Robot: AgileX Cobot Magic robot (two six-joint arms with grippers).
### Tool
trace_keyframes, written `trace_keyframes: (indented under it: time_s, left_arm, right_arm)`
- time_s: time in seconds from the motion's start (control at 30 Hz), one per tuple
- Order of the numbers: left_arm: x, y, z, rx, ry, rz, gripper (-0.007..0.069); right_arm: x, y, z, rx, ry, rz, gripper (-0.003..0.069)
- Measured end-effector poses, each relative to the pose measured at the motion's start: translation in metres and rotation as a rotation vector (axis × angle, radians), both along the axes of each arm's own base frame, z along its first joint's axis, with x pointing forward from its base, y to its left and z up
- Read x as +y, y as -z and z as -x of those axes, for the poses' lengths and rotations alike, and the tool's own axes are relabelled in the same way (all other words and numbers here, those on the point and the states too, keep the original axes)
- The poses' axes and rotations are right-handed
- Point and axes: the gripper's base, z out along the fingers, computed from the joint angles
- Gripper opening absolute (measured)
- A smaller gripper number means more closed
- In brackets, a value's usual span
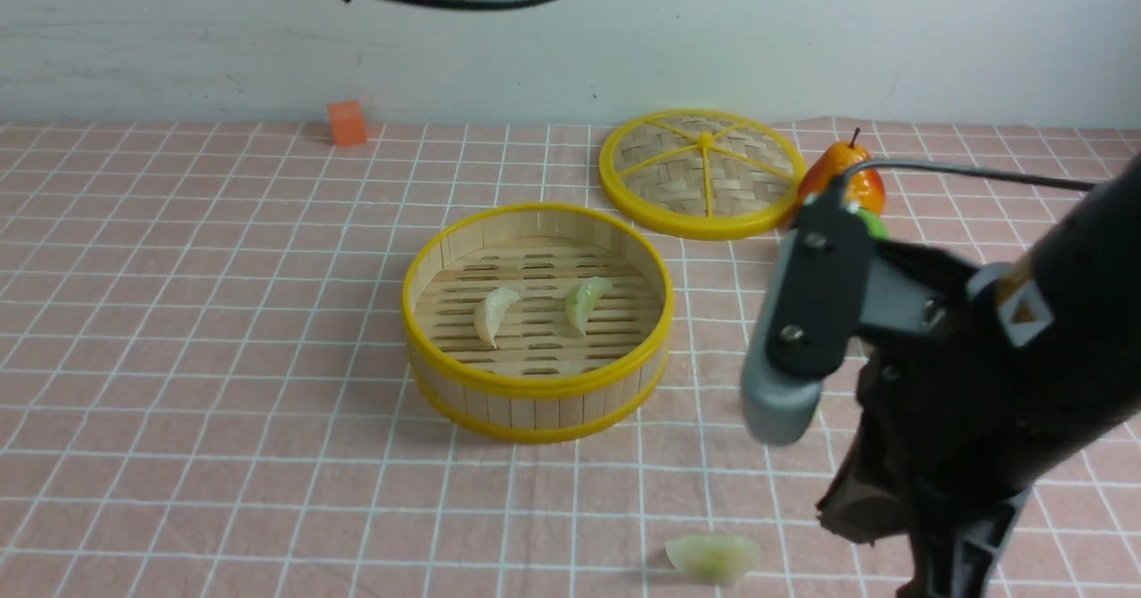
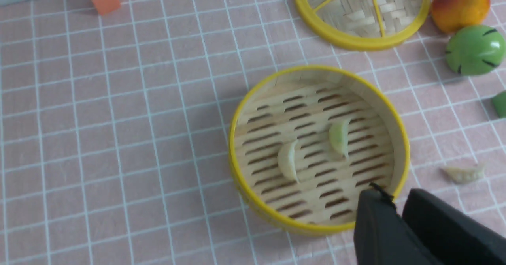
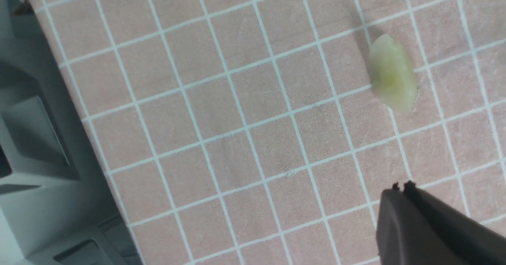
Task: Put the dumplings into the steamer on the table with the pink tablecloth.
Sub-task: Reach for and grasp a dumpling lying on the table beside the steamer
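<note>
At far left an orange block (image 1: 347, 123) sits at the back of the counter (image 1: 107, 455), which is covered by the pink tablecloth (image 1: 196, 250). The steamer (image 1: 535, 390) stands mid-counter. Inside it, side by side and apart, are a cream dumpling (image 1: 493, 314) and a green dumpling (image 1: 586, 303). Each lies on the slats with its long axis running near to far, the far tip leaning right. The left gripper (image 2: 395, 194) hangs over the steamer's rim, its black fingers closed to a thin slit with nothing between them. Behind and to the right of the steamer the woven lid (image 1: 704, 173) lies flat. A third dumpling (image 1: 713, 555) lies on the cloth near the front edge, its long axis left to right, blurred in the front view. A fourth dumpling (image 2: 464, 174) lies on the cloth just right of the steamer, its long axis aimed roughly at the basket wall. In the front view the right arm (image 1: 807, 313) hides it. Further right are a pear (image 1: 842, 179) and a green ball (image 2: 474, 49) with black marks. The right gripper (image 3: 400, 187) hovers over the cloth close to the third dumpling without touching it, jaws pressed together and empty.
</note>
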Motion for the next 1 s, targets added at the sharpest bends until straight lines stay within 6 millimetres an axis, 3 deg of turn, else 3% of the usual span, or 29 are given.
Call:
trace_keyframes:
  time_s: [0.13, 0.3, 0.33, 0.4, 0.43, 0.53, 0.67, 0.83, 1.0]
  left_arm:
    - [0.013, 0.027, 0.033, 0.105, 0.006, -0.013, -0.0013]
    - [0.037, 0.070, 0.088, 0.221, 0.005, -0.046, -0.0013]
    - [0.037, 0.074, 0.087, 0.230, 0.004, -0.051, -0.0013]
    - [0.050, 0.095, 0.115, 0.247, 0.005, -0.057, -0.0013]
    - [0.051, 0.094, 0.117, 0.240, 0.005, -0.054, -0.0013]
    - [0.063, 0.118, 0.142, 0.243, 0.006, -0.056, -0.0013]
    - [0.072, 0.137, 0.162, 0.226, 0.008, -0.042, -0.0013]
    - [0.078, 0.150, 0.178, 0.193, 0.013, -0.009, -0.0013]
    - [0.081, 0.152, 0.184, 0.162, 0.015, 0.005, -0.0013]
  right_arm:
    - [0.012, 0.016, -0.011, -0.001, -0.016, 0.032, 0.0007]
    - [0.025, 0.042, -0.028, 0.014, -0.025, 0.069, 0.0124]
    - [0.026, 0.043, -0.029, 0.015, -0.025, 0.070, 0.0132]
    - [0.033, 0.056, -0.038, 0.014, -0.025, 0.072, 0.0240]
    - [0.033, 0.057, -0.038, 0.013, -0.026, 0.072, 0.0260]
    - [0.044, 0.075, -0.053, -0.022, -0.019, 0.057, 0.0447]
    - [0.053, 0.097, -0.067, -0.062, -0.026, 0.071, 0.0584]
    - [0.057, 0.130, -0.079, -0.054, -0.059, 0.160, 0.0622]
    - [0.059, 0.160, -0.086, -0.022, -0.090, 0.242, 0.0545]
